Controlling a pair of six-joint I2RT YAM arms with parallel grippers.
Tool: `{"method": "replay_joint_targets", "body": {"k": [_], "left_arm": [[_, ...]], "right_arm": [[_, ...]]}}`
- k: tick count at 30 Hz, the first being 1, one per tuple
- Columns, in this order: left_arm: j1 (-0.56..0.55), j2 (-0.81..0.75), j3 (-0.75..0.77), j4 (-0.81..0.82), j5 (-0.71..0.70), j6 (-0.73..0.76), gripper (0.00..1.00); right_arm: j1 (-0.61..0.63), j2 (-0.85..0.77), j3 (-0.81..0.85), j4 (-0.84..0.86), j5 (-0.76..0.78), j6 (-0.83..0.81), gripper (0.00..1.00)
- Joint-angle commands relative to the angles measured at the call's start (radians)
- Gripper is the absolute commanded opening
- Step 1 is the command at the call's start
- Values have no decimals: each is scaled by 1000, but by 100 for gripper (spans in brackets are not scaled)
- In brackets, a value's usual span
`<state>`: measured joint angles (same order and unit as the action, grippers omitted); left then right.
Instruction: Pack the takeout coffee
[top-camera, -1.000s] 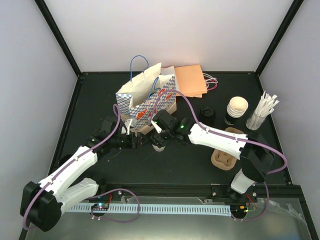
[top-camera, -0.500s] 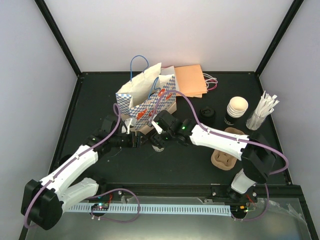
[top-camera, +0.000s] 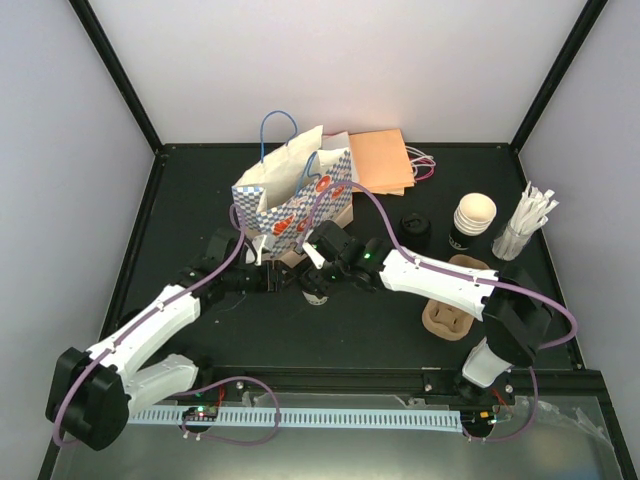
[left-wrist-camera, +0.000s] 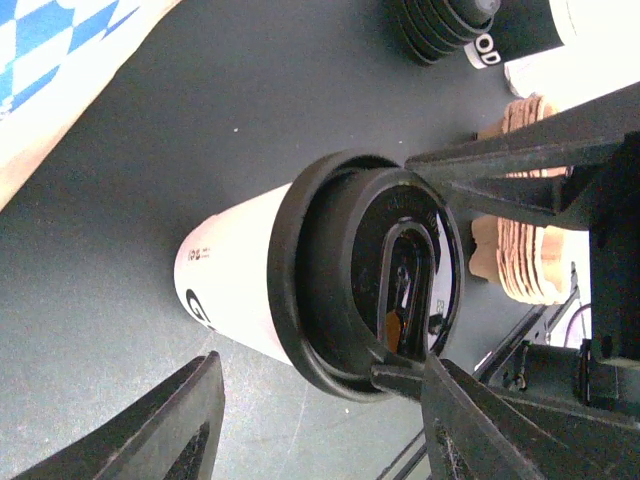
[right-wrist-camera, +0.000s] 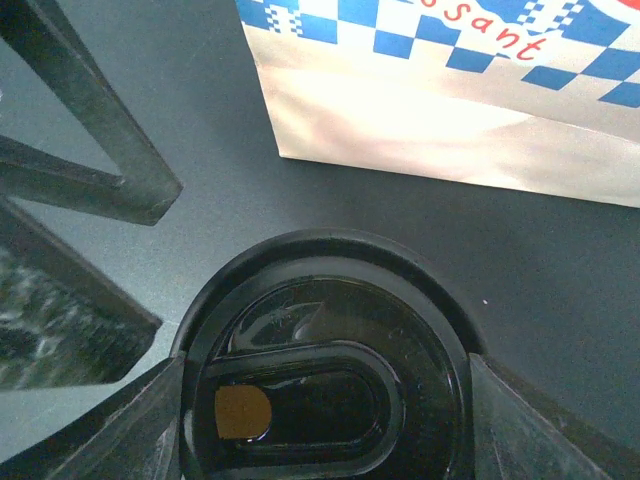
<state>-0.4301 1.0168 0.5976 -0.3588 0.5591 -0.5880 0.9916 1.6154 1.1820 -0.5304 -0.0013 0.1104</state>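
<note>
Barely making out the takeout coffee (top-camera: 316, 291) from above, crowded under both tools, yet standing upright on the matte black desk (top-camera: 350, 335) just in front of the checkered paper bag (top-camera: 292, 205). Pinching the glossy round plastic lid (right-wrist-camera: 330, 330) by its rim with the right tool (right-wrist-camera: 325, 410) (fingers pressed against both sides, cup wall hidden below). Straddling the smooth white paper wall with the left tool (left-wrist-camera: 312, 390), spread, leaving a gap at one finger; black lettering there cut off and unreadable.
</note>
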Motion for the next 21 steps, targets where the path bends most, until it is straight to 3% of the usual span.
{"method": "replay_joint_targets", "body": {"k": [1, 8, 21], "left_arm": [[16, 19, -8, 70, 19, -14, 55], [20, 65, -16, 109, 12, -24, 44], [21, 83, -49, 130, 7, -27, 41]], "right_arm": [[13, 71, -63, -172, -42, 23, 68], [13, 90, -47, -201, -45, 21, 68], [14, 166, -5, -311, -26, 30, 67]]}}
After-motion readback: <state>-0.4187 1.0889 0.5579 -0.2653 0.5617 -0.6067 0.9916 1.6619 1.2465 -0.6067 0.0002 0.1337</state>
